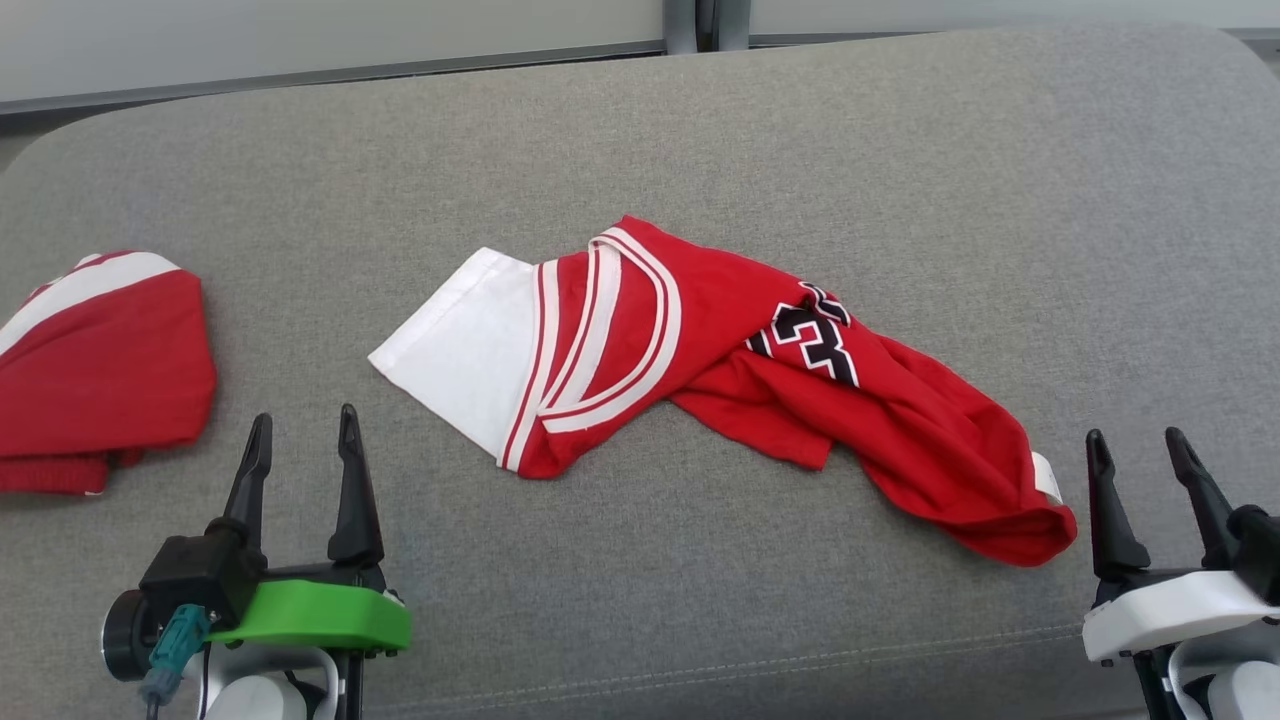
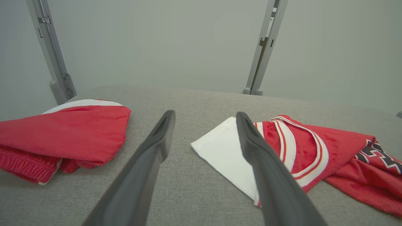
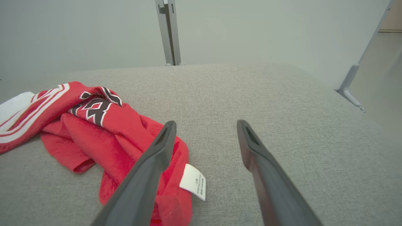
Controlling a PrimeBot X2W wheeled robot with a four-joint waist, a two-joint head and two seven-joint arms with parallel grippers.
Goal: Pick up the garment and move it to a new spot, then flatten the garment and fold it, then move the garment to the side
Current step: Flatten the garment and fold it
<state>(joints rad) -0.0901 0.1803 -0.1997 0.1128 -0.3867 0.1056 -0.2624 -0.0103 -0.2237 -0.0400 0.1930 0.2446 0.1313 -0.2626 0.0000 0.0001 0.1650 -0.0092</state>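
The red jersey (image 1: 700, 350) looks soft, light and floppy, lying rumpled mid-cushion (image 1: 900, 150), so I'd pinch an edge, like the striped collar or the near-right hem by its tag (image 1: 1047, 477). Both grippers are wide open and empty. The left gripper (image 1: 305, 418) sits near-left, apart from it, and the right gripper (image 1: 1136, 435) is just beside that hem.

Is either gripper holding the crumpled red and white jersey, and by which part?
Nothing is held. The left gripper and right gripper are both open and empty; the crumpled red and white jersey lies loose on the grey fabric surface.
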